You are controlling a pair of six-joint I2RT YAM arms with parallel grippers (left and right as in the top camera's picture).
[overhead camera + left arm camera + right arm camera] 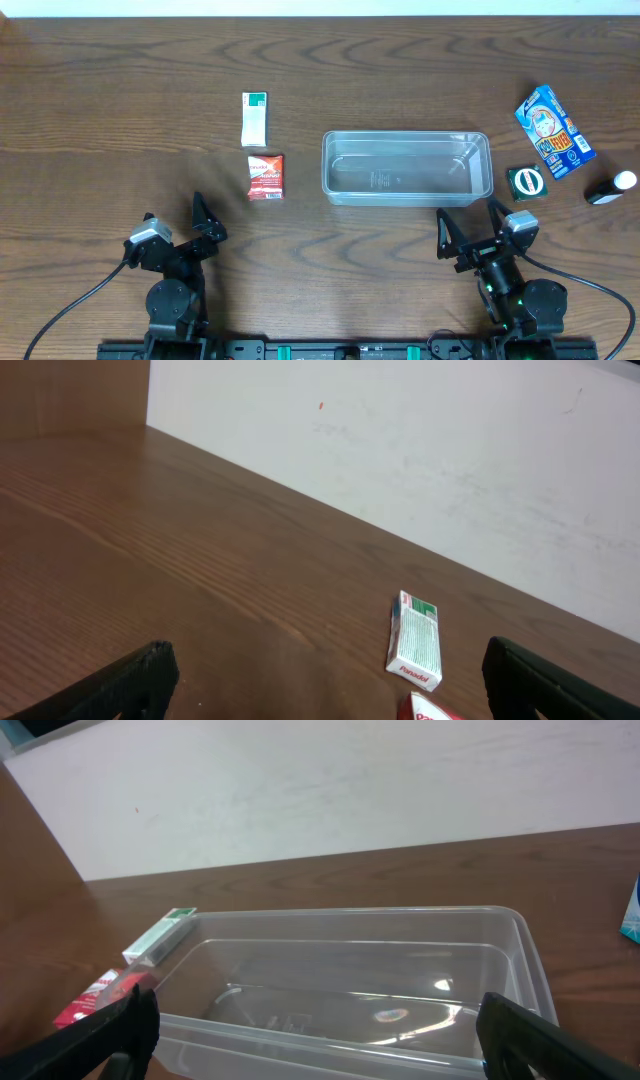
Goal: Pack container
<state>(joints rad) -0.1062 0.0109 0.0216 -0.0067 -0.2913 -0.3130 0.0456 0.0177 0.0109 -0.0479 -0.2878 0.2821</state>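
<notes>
The clear plastic container (406, 167) sits empty at the table's middle right; it fills the right wrist view (350, 980). A white and green Panadol box (255, 118) and a red packet (266, 176) lie left of it; both show in the left wrist view, the box (416, 641) and the packet's corner (430, 710). A blue packet (554, 130), a small green packet (526, 183) and a black bottle with a white cap (610, 188) lie to the right. My left gripper (207, 222) and right gripper (468, 224) are open and empty near the front edge.
A white wall or board runs along the table's far edge (450, 450). Cables trail from both grippers to the front edge. Bare wood lies between the packets and the grippers.
</notes>
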